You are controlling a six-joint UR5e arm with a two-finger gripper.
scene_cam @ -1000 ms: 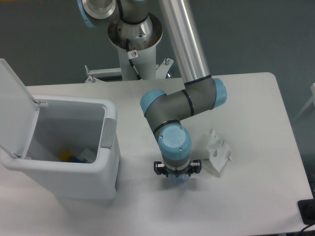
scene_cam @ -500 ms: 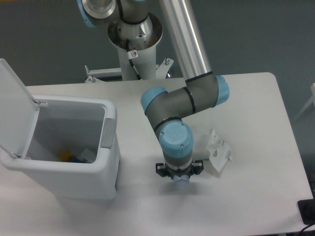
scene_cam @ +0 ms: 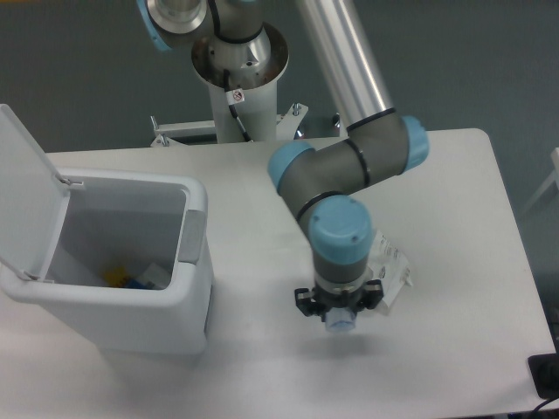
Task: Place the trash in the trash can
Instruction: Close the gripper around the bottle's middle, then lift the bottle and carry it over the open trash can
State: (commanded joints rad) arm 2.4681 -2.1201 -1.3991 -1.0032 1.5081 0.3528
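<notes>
Bottle [scene_cam: 340, 322] hangs below your gripper [scene_cam: 339, 307], only its pale tip showing, so whether the fingers pinch it you cannot tell, beside the white packet [scene_cam: 390, 269] on the surface [scene_cam: 454, 175], right of the open-lidded trash can [scene_cam: 105, 262].

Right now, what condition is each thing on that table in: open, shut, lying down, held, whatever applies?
Large white rectangular plastic bin: open, upright, some items inside.
White hinged lid: swung up.
Small white wrinkly packet with dark print: lying on the table, partly behind the arm.
Clear blue-tinted plastic bottle: only a tip shows beneath the gripper; apparently held.
Two-finger gripper: pointing down, fingers visible.
</notes>
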